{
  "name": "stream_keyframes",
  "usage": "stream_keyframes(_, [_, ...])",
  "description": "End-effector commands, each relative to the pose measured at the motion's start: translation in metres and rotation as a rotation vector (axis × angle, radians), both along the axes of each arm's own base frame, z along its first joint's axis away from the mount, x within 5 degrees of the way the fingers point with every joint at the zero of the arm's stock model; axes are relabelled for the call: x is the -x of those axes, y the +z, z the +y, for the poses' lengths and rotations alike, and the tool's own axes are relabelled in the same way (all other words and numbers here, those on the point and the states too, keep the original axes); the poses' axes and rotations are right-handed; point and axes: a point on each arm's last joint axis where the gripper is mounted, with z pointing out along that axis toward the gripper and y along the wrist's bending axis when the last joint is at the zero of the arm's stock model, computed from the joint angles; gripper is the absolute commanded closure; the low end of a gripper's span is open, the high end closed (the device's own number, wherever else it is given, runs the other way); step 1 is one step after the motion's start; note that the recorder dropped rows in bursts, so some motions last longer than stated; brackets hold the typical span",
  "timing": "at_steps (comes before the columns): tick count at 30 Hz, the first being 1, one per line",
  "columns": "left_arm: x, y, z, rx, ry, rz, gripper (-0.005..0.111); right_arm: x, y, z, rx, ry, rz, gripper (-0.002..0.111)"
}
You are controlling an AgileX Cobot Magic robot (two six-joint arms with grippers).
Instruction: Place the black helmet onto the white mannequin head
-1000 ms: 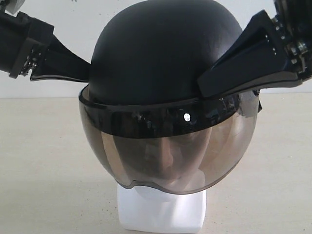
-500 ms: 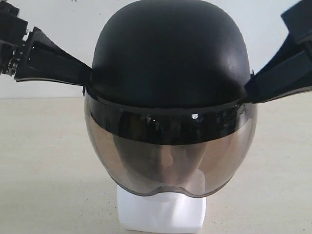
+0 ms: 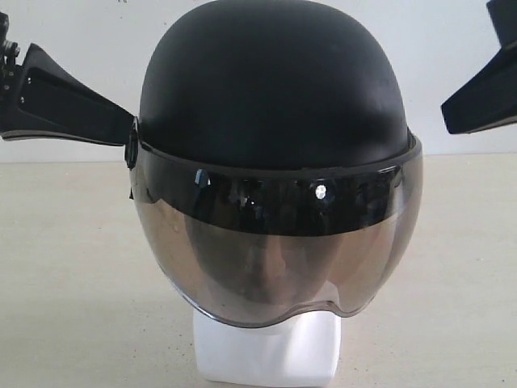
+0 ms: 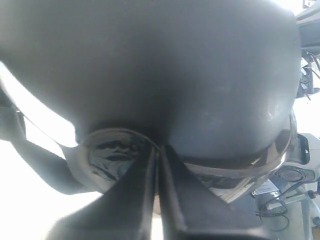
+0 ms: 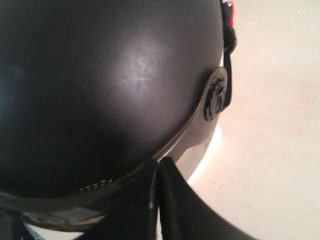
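Observation:
The black helmet (image 3: 271, 81) sits over the white mannequin head (image 3: 266, 352), slightly askew. Its smoky visor (image 3: 275, 250) covers the face, which shows dimly through it; only the neck base is bare. My left gripper (image 3: 129, 139) is shut, and its tips touch the helmet's side at the visor pivot. In the left wrist view the gripper (image 4: 157, 149) has its tips against the helmet (image 4: 150, 65), just under the shell. My right gripper (image 3: 444, 117) is shut and hangs clear of the helmet at the upper right. In the right wrist view the gripper (image 5: 159, 162) points at the helmet (image 5: 100, 85), near its rim.
The head stands on a beige table (image 3: 65, 267) before a white wall (image 3: 81, 32). A round visor pivot (image 5: 216, 100) shows on the helmet's side in the right wrist view. Cables and equipment (image 4: 300, 175) lie beyond the helmet in the left wrist view.
The right gripper has drawn away from the helmet, up and to the right. The left gripper has backed off leftwards. The helmet has shifted a little to the left on the head.

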Motion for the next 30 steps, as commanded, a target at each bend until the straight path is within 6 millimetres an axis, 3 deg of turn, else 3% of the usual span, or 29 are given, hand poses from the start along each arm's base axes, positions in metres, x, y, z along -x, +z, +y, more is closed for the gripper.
stream_keyframes(1, [0.001,0.000,0.001,0.006,0.000,0.006,0.102,-0.007,0.000,-0.008,0.067,-0.074,-0.077,0.109])
stream_keyframes(18, [0.027,0.023,0.020,0.000,0.116,-0.065,0.102,-0.010,0.002,-0.011,0.083,-0.110,-0.107,0.109])
stream_keyframes(30, [0.110,0.011,0.008,0.070,0.123,-0.153,0.102,0.014,0.001,-0.023,0.202,-0.085,-0.050,0.109])
